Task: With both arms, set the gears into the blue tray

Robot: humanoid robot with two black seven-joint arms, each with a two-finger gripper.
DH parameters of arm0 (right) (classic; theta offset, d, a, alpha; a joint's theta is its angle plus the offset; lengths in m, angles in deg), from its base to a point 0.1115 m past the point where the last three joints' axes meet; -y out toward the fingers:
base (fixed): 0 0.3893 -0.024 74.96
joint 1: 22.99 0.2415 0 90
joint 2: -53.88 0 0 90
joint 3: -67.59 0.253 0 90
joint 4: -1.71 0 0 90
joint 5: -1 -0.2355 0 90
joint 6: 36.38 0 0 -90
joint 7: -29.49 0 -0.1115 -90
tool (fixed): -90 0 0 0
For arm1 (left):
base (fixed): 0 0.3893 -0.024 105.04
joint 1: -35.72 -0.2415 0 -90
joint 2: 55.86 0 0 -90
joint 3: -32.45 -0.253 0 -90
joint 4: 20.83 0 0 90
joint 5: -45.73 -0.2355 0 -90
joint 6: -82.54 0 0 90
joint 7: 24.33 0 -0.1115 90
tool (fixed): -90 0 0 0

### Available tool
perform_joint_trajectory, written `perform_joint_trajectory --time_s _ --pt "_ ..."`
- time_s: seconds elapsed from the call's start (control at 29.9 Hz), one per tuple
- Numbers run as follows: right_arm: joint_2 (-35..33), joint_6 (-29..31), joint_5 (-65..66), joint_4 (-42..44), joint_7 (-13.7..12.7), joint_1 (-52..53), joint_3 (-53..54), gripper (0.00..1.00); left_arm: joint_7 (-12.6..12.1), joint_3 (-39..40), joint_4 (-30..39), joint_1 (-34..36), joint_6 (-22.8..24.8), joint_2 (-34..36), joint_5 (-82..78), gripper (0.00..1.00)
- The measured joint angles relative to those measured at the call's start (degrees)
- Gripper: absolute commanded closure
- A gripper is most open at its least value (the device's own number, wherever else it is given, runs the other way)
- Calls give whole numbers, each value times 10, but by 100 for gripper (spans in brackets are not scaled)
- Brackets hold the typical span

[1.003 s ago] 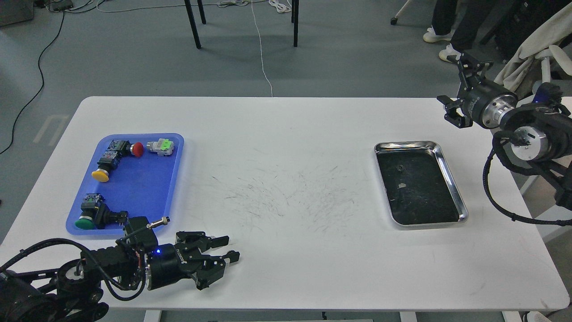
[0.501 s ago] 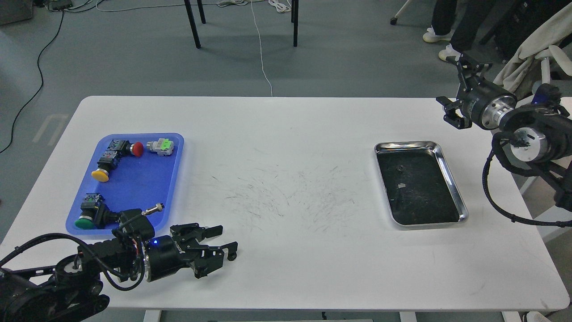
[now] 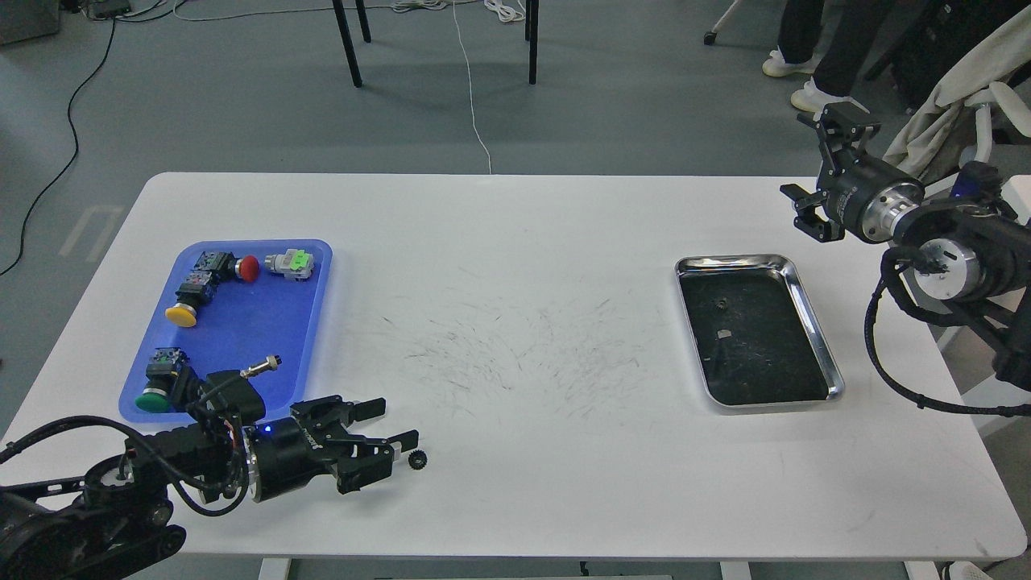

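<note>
Black fingers of my left gripper (image 3: 387, 427) stand spread, holding nothing; one gear (image 3: 417, 459), a tiny toothed wheel, lies on the white table (image 3: 515, 242) just beside the lower fingertip. Second gear (image 3: 719, 304) sits in the shiny steel tray (image 3: 813, 314), hard to make out against its dark floor. Right gripper (image 3: 821, 177) hangs with fingers wide apart, empty, over the table's far right corner. Blue tray (image 3: 266, 322), smooth plastic with rounded corners, holds four push-buttons, no gears.

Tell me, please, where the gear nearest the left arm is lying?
In the head view, the gear lies on the white table, just beyond the left pincer, right of the blue tray.
</note>
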Motion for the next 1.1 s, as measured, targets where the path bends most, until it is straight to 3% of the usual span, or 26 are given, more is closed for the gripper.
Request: perform_joint_trajectory --time_s 0.2,0.5,0.84,1.1 --pt "3 0 1 0 0 -12 3 3 0 53 63 19 5 53 28 18" --pt "4 1 1 1 1 -18 5 3 0 57 120 32 -8 128 -38 22" --pt "8 -1 1 2 1 -19 4 3 0 49 119 10 -95 136 -230 26" --pt "10 -12 1 6 1 -17 24 3 0 46 97 -18 -130 102 -252 28"
